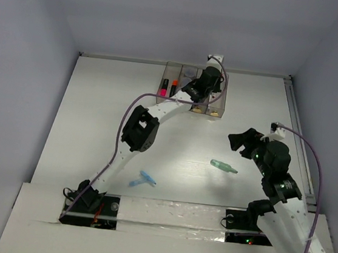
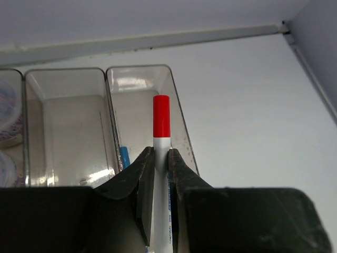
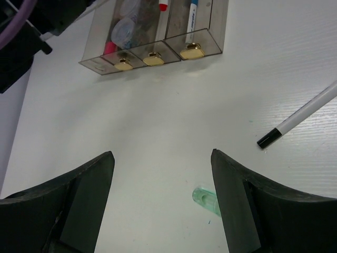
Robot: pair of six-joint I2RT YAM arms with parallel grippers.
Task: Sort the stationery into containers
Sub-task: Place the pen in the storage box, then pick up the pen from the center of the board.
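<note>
My left gripper (image 2: 161, 152) is shut on a thin white pen with a red cap (image 2: 161, 116), held cap-forward over the right end of the containers (image 2: 139, 105). A blue-capped pen (image 2: 125, 156) lies in a bin below. In the top view the left gripper (image 1: 195, 88) hangs over the row of bins (image 1: 214, 111), where pink (image 1: 163, 89) and orange (image 1: 174, 88) markers stand at the left end. My right gripper (image 3: 160, 158) is open and holds nothing, with a green piece (image 3: 205, 199) just inside its right finger. A light-blue piece (image 1: 146, 179) lies near the left arm.
A white pen with a black cap (image 3: 300, 117) lies on the table to the right of my right gripper. The bins' gold knobs (image 3: 152, 58) face the arms. A round clear jar (image 3: 124, 29) sits in one bin. The back wall runs close behind the row.
</note>
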